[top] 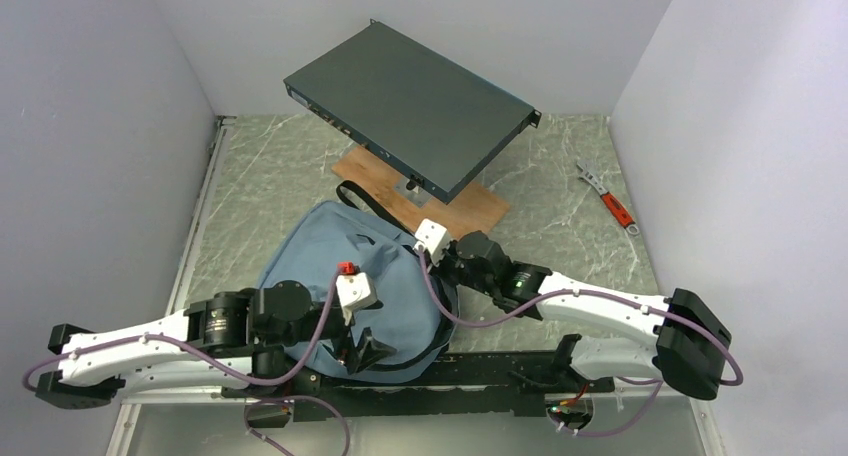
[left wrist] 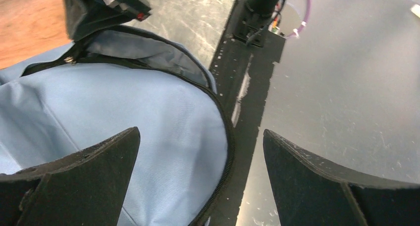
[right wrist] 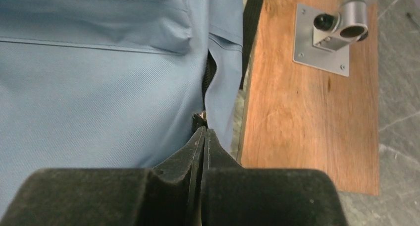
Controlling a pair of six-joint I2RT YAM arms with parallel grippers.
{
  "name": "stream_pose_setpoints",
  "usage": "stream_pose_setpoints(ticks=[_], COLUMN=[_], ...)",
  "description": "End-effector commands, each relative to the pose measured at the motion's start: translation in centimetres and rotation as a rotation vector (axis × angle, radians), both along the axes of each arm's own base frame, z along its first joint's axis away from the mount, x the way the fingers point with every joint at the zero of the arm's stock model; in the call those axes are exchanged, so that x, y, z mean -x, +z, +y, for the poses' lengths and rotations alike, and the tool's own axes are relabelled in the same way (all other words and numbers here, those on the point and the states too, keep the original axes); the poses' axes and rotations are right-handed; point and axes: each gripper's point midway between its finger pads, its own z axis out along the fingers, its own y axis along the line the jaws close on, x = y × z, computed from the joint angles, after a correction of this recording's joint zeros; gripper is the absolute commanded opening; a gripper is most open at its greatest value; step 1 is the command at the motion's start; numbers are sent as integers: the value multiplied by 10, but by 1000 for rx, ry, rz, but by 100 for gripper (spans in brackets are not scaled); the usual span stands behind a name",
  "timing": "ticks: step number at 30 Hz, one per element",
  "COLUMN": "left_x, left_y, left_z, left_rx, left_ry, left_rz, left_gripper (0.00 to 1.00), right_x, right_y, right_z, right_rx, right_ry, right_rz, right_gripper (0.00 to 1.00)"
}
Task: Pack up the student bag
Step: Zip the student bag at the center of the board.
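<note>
The student bag (top: 330, 266), a light blue-grey backpack with black zipper lines, lies flat in front of both arms. My left gripper (top: 362, 351) hangs open over its near edge; in the left wrist view the jaws (left wrist: 200, 137) stand wide apart above the fabric (left wrist: 124, 117) and its zipper seam, holding nothing. My right gripper (top: 440, 264) is at the bag's right edge. In the right wrist view it (right wrist: 204, 132) is shut, its tips pinching the small zipper pull (right wrist: 199, 118) of the bag (right wrist: 99, 87). No books are in view.
A dark flat metal box (top: 410, 106) sits tilted on a metal mount (right wrist: 327, 37) on a wooden board (top: 460, 211) just behind the bag. A red-handled wrench (top: 608, 201) lies at the far right. The black base rail (top: 480, 371) runs along the near edge.
</note>
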Motion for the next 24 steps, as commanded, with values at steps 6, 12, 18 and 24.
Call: stream_pose_setpoints(ticks=[6,12,18,24], left_x=[-69,-107,-124,-130], left_y=[4,-9,-13,-12], left_z=[13,19,9,6], left_rx=[-23,-67,-52,-29], left_ry=[362,533,572,578], left_rz=[40,149,232,246], left_gripper=[100,100,97,96], right_x=[10,1,-7,-6], right_y=[17,26,20,25], right_z=[4,14,25,30], right_rx=[-218,-454,-571,-584], right_ry=[-31,-251,-412,-440], right_rz=[93,311,482,559], right_gripper=[0,0,0,12])
